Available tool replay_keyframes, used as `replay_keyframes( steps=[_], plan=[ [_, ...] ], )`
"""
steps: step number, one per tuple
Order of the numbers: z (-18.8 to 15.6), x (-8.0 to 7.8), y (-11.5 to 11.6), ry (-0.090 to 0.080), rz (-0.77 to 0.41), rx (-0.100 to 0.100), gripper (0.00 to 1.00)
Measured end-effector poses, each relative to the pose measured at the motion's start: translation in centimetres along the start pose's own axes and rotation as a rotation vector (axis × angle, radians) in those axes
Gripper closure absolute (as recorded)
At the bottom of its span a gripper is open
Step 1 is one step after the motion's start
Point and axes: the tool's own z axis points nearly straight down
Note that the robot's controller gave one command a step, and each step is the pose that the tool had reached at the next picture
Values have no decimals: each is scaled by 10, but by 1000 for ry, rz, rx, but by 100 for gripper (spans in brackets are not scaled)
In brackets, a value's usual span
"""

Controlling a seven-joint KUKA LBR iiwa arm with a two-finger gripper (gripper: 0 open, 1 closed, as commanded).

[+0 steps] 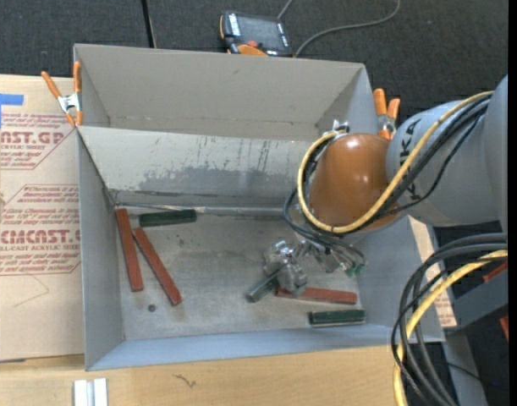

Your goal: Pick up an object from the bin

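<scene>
At the bin's [224, 100] four o'clock, the pincer [285, 267], whose grip I cannot tell, hangs over a dark green stick [260, 292] beside a red stick [326, 295].

Three red-brown bars [128, 259] [157, 266] [324, 295] are lying in the bin [216, 100]. Three dark green bars [167, 218] [336, 317] [260, 292] are lying there too.

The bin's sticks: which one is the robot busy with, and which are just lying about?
In the job:
gripper, low in the right half of the grey bin
slanted dark green stick just below it, the likely pick

Lying about:
right red-brown stick
front green stick
leftmost red-brown stick
slanted red-brown stick beside it
back green stick
</scene>
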Motion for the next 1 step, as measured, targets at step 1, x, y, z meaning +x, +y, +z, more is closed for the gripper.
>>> replay_keyframes(
  steps=[1],
  plan=[
    [-155, -8, -31, -10, -38, 7, 100]
  ],
)
